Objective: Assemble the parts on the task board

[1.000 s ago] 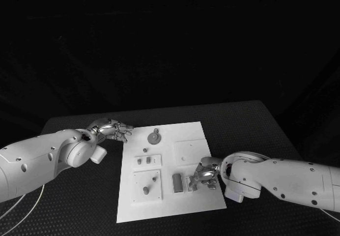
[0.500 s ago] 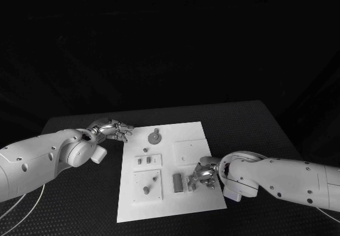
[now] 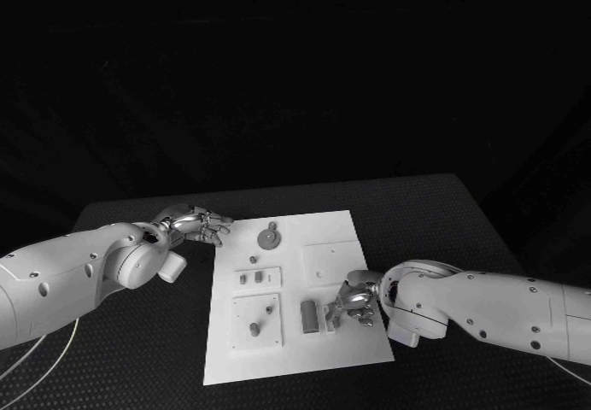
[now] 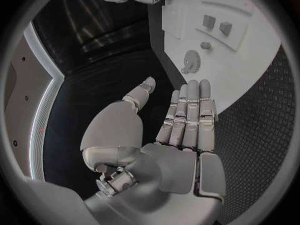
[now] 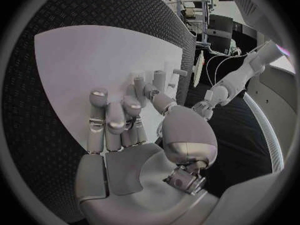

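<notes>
From the head view, the white board point(image 3: 295, 295) lies mid-desk point(image 3: 456, 222), with small grey parts point(image 3: 309, 315) in its recesses and a gear point(image 3: 269, 237) toward twelve o'clock. The right hand point(image 3: 354, 301) works at the board's four o'clock edge, fingers curled over a small part; whether they pinch it I cannot tell. The left hand point(image 3: 197, 225) rests off the board at ten o'clock. The left wrist view shows the left hand's fingers point(image 4: 190, 116) straight, side by side, holding nothing. In the right wrist view, the right hand's fingers point(image 5: 115, 120) bend down onto the board. The parts look light, rigid and smooth, so are best pinched by their side faces.
</notes>
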